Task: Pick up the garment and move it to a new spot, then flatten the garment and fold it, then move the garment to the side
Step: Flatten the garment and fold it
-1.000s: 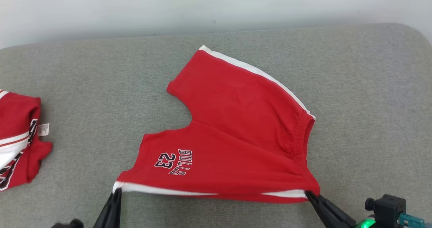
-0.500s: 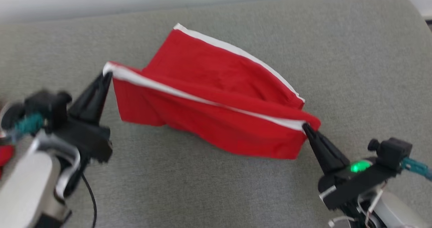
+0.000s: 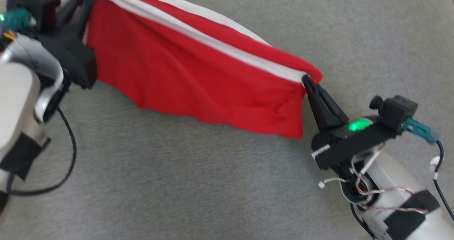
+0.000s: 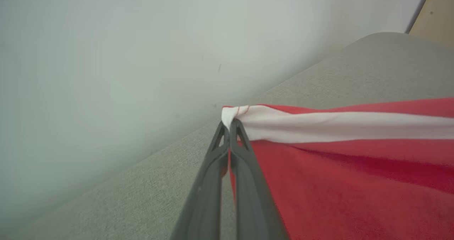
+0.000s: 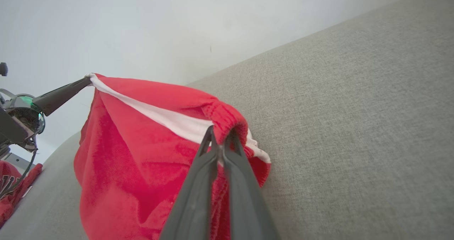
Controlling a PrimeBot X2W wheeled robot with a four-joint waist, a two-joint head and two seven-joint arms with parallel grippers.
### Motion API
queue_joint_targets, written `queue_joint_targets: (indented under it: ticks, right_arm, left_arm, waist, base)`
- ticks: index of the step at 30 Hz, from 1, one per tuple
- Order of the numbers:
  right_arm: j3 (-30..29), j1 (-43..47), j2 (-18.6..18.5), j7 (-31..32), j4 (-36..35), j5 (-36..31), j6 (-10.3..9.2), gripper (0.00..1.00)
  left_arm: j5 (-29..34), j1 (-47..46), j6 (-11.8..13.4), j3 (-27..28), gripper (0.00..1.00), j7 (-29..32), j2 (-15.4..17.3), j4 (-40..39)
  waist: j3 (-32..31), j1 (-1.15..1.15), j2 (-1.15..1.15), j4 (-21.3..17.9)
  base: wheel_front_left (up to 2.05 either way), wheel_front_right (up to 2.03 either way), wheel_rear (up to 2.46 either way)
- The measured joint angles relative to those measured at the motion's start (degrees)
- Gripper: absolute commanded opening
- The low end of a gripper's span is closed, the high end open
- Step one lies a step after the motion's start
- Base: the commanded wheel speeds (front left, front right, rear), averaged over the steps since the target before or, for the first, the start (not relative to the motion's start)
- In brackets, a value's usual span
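Red shorts strung between two pinched corners above a grey cushion

The cushion (image 3: 227, 183) spreads wide and padded under it all, with a pale wall behind. The shorts (image 3: 198, 76) hang over it as a slack sheet, the top edge drawn into a line and the lower edge sagging near the cushion by the right arm; I cannot tell if it touches. It looks like a light, floppy knit with no stiffness, so I'd expect it to droop and crease wherever nothing holds it. The two ends of the white stripe (image 4: 337, 126) seem the right places to hold, both at once and kept taut. The left fingers (image 3: 79, 2) are clamped shut on the stripe's hem corner, and the right fingers (image 3: 311, 88) are clamped shut on the gathered waistband (image 5: 227, 115) corner. Both bites are thin, so a sharp tug might pull the cloth free
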Motion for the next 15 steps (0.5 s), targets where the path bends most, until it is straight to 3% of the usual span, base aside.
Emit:
queue_joint_targets:
  ticks: [9,10,11,12,13,15]
  right_arm:
    - [0.02,-4.62,3.46,-0.64,4.63,-2.58,0.0,0.0]
    - [0.03,-4.67,3.76,-0.65,4.85,-2.9,0.0,0.04]
    - [0.1,-4.72,4.0,-0.65,4.86,-3.35,0.0,0.38]
    - [0.14,-4.75,4.12,-0.66,4.76,-4.03,0.0,1.0]
    - [0.0,-4.74,4.16,-0.66,4.61,-4.7,0.0,1.0]
    - [-0.55,-4.35,4.1,-0.67,4.07,-5.99,0.0,1.0]
  left_arm:
    - [-0.74,-7.62,-0.02,-7.91,0.0,-4.85,-0.24,9.87]
    - [-1.08,-8.16,-0.01,-8.22,0.0,-5.56,-0.32,11.2]
    - [-1.35,-8.51,-0.01,-8.69,0.0,-6.2,-0.42,12.13]
    - [-1.43,-8.68,-0.01,-9.51,0.74,-6.78,-0.57,13.17]
    - [-1.42,-8.73,-0.01,-10.51,1.0,-7.23,-0.82,14.0]
    - [-1.82,-8.77,-0.02,-11.78,1.0,-8.69,-1.35,15.5]
  waist:
    - [4.0,-0.01,0.0,-4.01]
    - [4.27,-0.01,0.0,-4.33]
    - [4.45,-0.01,0.0,-4.6]
    - [4.55,-0.01,0.0,-4.8]
    - [4.52,-0.01,0.0,-4.9]
    - [4.19,-0.01,0.0,-4.91]
  base:
    - [0.0,0.0,0.0]
    - [0.0,0.0,0.0]
    - [0.0,0.0,0.0]
    - [0.0,0.0,0.0]
    - [0.0,0.0,0.0]
    - [0.0,0.0,0.0]
